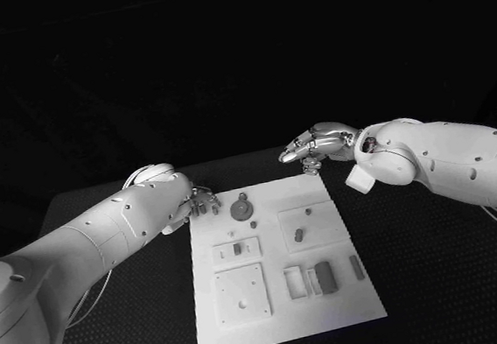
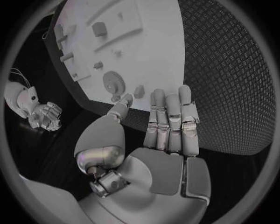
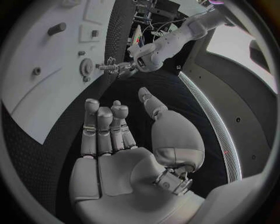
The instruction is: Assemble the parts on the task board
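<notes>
The white task board (image 1: 285, 321) lies in the middle of the black table. A round gear (image 1: 242, 210) sits near its far end, with a small dark peg (image 1: 299, 235) and a short piece (image 1: 237, 248) in raised blocks in front of it. Two dark bars (image 1: 325, 275) lie nearer me. My left hand (image 1: 200, 203) rests at the board's far left corner, fingers straight and holding nothing (image 2: 169, 126). My right hand (image 1: 313, 148) hangs just past the far right corner, also holding nothing (image 3: 116, 135). The gear (image 2: 112, 83) lies just to the right of the left fingertips.
The black textured table (image 1: 470, 279) surrounds the board on all sides. A blank raised plate (image 1: 242, 294) sits at the board's near left. The right forearm (image 1: 452, 162) slants in over the table's right side.
</notes>
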Robot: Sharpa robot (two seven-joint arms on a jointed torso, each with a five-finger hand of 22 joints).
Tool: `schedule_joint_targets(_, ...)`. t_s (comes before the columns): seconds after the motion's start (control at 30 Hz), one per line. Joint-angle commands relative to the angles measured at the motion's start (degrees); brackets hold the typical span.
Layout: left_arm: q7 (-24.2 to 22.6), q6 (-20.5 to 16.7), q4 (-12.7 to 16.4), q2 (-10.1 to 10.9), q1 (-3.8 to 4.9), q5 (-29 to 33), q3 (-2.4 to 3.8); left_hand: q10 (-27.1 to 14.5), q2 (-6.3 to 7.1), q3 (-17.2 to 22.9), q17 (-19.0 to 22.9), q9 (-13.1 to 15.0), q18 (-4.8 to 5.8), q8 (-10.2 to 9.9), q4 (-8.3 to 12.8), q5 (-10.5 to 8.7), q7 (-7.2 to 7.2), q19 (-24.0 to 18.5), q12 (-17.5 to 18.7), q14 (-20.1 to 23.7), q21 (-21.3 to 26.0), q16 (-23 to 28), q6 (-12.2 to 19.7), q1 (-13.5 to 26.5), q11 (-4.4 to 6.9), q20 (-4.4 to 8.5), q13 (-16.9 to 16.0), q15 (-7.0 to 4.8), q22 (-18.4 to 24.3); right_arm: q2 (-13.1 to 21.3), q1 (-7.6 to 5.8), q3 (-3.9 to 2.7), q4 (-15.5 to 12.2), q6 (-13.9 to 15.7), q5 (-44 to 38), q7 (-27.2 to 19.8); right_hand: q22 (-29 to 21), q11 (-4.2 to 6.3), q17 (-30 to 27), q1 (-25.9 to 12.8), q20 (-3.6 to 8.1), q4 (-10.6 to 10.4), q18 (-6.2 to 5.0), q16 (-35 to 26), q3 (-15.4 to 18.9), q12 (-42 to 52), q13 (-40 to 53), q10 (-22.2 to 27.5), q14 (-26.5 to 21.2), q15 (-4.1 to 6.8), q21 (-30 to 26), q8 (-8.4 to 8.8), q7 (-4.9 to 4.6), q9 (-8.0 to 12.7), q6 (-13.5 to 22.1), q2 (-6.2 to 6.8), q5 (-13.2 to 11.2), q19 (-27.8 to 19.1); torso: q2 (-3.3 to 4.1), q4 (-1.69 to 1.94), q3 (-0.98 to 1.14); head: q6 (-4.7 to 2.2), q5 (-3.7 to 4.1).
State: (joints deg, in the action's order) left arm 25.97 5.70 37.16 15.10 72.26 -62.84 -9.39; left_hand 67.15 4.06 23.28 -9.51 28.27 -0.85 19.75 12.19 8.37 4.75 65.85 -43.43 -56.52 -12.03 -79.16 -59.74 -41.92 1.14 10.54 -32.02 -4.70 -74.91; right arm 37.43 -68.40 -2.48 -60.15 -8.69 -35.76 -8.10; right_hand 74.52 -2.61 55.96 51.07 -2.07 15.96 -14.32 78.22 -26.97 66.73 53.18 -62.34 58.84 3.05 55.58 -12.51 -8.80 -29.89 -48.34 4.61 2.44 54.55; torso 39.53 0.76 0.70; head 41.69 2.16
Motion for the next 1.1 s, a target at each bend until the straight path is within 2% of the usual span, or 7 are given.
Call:
schedule_joint_targets(0.03,-1.0,-0.2,0.2,-0.2,-0.01,1.2,0.05,0.3,-0.44,0.1,0.0,-0.1,0.64,0.2,0.4,-0.15,0.07,0.4,-0.2,0.0,0.0,-0.3,-0.3,-0.4,0.20,-0.13,-0.1,-0.25,-1.2,-0.1,0.02,-0.02,0.0,-0.4,-0.3,-0.2,-0.1,-0.02,-0.1,-0.6,-0.14,-0.2,-0.68,0.2,0.0,0.3,-0.1,0.3,-0.2,0.37,-0.3,0.28,-0.35,0.1,0.1,-0.18,0.3,-0.1,0.00,0.04,0.01,0.03,0.15)
schedule_joint_targets(0.27,-1.2,-0.4,0.1,-0.4,-0.16,2.0,0.05,0.3,-1.30,0.1,0.0,-0.1,0.73,0.3,1.1,-0.15,0.08,0.4,-0.2,-0.1,0.0,-0.3,-0.3,-1.1,0.19,-0.11,-0.1,-0.26,-1.2,-0.3,0.02,-0.02,0.2,-0.5,-0.3,-0.1,-0.1,-0.01,-0.1,-0.6,-0.14,-0.2,-0.68,0.2,0.0,0.3,-0.1,0.3,-0.2,0.37,-0.3,0.28,-0.35,0.1,0.1,-0.19,0.3,-0.1,0.01,0.03,-0.03,0.09,0.41)
schedule_joint_targets(0.47,-1.3,-0.5,0.0,-0.6,-0.20,2.1,0.04,0.2,-1.87,0.1,0.1,-0.1,0.79,0.3,1.8,-0.20,0.10,0.4,-0.3,-0.1,0.0,-0.3,-0.3,-1.7,0.17,-0.09,-0.1,-0.25,-1.2,-0.3,0.02,-0.02,0.1,-0.6,-0.3,0.0,-0.1,-0.02,-0.1,-0.6,-0.13,-0.2,-0.68,0.2,0.0,0.3,-0.1,0.3,-0.2,0.37,-0.3,0.28,-0.35,0.1,0.1,-0.20,0.3,-0.1,-0.08,0.18,-0.08,0.08,0.40)
schedule_joint_targets(0.7,-1.4,-0.5,0.0,-0.7,-0.21,2.7,0.04,0.2,-2.55,0.1,0.1,-0.1,0.84,0.3,2.6,-0.36,0.12,0.5,-0.3,-0.1,0.0,-0.3,-0.3,-2.2,0.15,-0.08,0.0,-0.26,-1.2,-0.5,0.02,-0.02,0.2,-0.6,-0.3,0.1,-0.1,-0.02,-0.1,-0.7,-0.13,-0.2,-0.68,0.2,0.0,0.3,-0.1,0.3,-0.2,0.37,-0.3,0.28,-0.35,0.1,0.1,-0.20,0.3,-0.1,0.01,0.02,-0.09,-0.01,0.32)
schedule_joint_targets(0.97,-1.4,-1.0,0.0,-0.7,-0.21,3.1,0.04,0.2,-3.90,0.0,0.2,-0.2,0.85,0.4,3.5,-0.63,0.13,0.5,-0.3,-0.1,0.0,-0.3,-0.3,-3.0,0.14,-0.10,0.0,-0.25,-1.2,-0.6,0.02,-0.02,0.3,-0.8,-0.3,0.3,-0.1,-0.02,-0.1,-0.7,-0.13,-0.2,-0.68,0.2,0.0,0.3,-0.1,0.3,-0.2,0.36,-0.3,0.29,-0.35,0.1,0.1,-0.17,0.3,-0.1,0.01,0.07,-0.05,0.02,0.40)
schedule_joint_targets(1.1,-1.3,-0.9,-0.1,-0.7,-0.21,3.4,0.04,0.2,-4.00,0.0,0.2,-0.2,0.85,0.3,3.6,-0.64,0.15,0.5,-0.3,-0.1,0.0,-0.3,-0.2,-3.1,0.13,-0.11,0.0,-0.24,-1.2,-0.6,0.02,-0.02,0.2,-0.9,-0.3,0.3,-0.1,-0.02,-0.1,-0.7,-0.13,-0.2,-0.68,0.2,0.0,0.3,-0.1,0.3,-0.2,0.36,-0.3,0.30,-0.35,0.1,0.1,-0.16,0.3,-0.1,-0.01,0.08,-0.02,0.07,0.44)
